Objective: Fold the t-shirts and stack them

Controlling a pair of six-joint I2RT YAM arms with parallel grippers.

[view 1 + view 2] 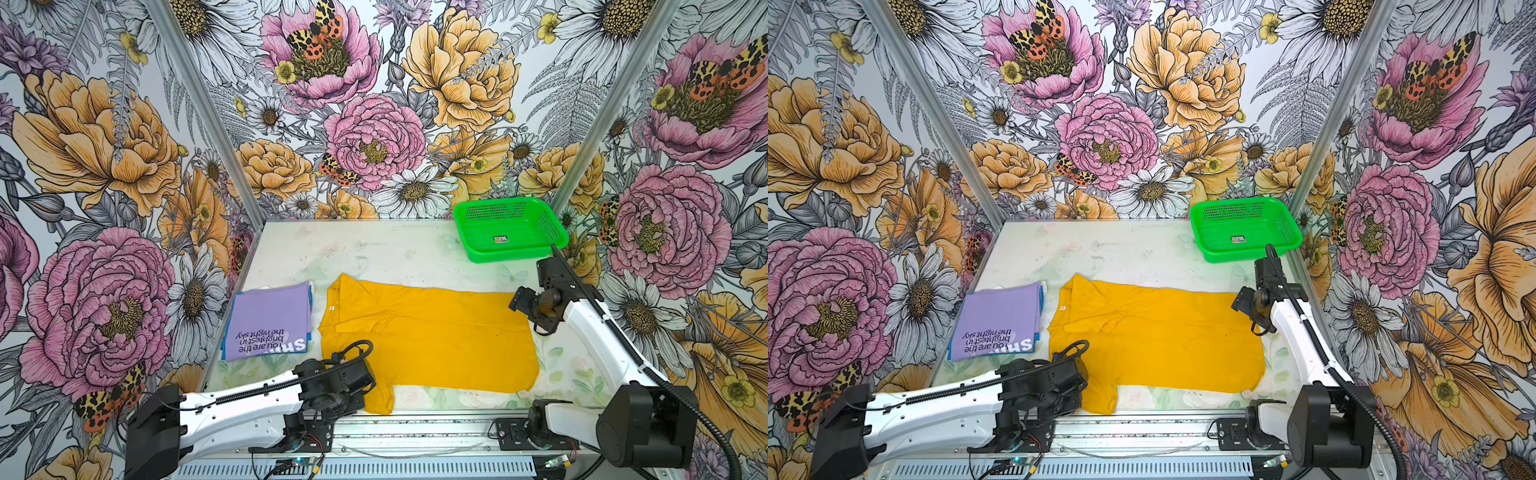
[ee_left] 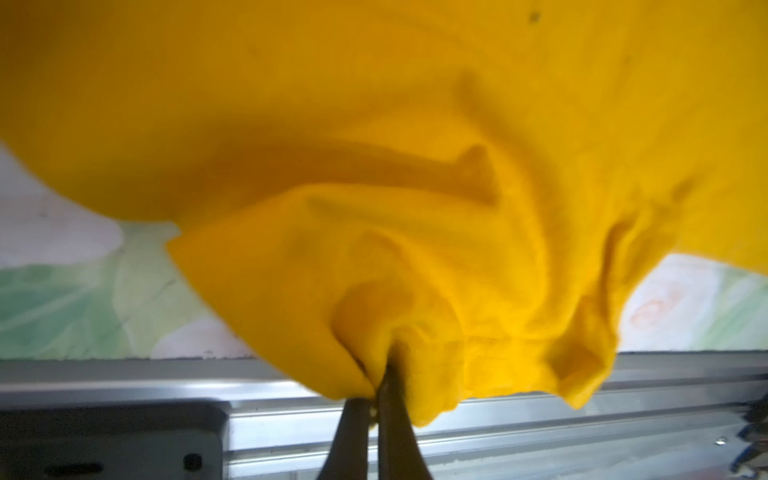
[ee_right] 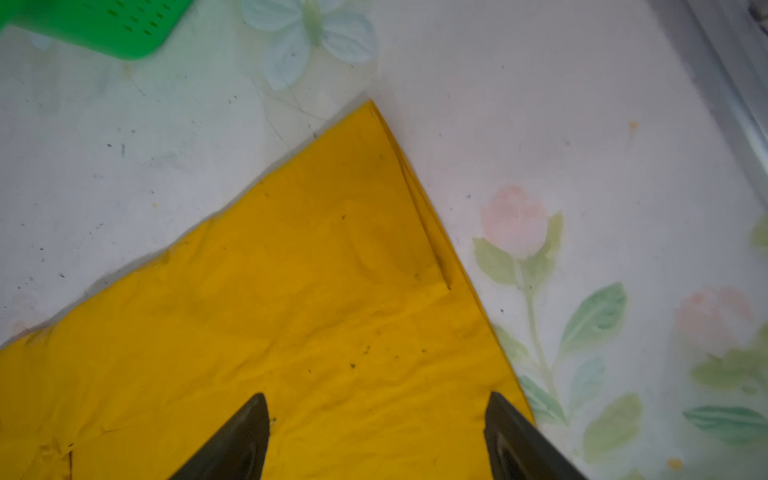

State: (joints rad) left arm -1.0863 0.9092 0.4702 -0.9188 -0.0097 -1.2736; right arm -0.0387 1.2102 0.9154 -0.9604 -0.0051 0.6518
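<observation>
A mustard-yellow t-shirt (image 1: pixel 428 336) (image 1: pixel 1154 336) lies spread flat mid-table, with a small white neck label at its left end. To its left lies a folded lavender t-shirt (image 1: pixel 270 324) (image 1: pixel 996 320) with white printed text. In the left wrist view my left gripper (image 2: pixel 380 390) is shut on a bunched fold of the yellow cloth (image 2: pixel 415 270) at the near-left sleeve. In both top views its fingers are hidden under the wrist (image 1: pixel 336 380). My right gripper (image 3: pixel 376 405) (image 1: pixel 517 301) stands open just above the shirt's far right corner, with nothing between its fingers.
A green mesh basket (image 1: pixel 509 228) (image 3: pixel 95 25) sits at the back right, close behind the right arm. An aluminium rail (image 1: pixel 415 432) runs along the table's front edge. Floral walls enclose the left, back and right sides. Bare mat (image 1: pixel 374 249) shows behind the shirts.
</observation>
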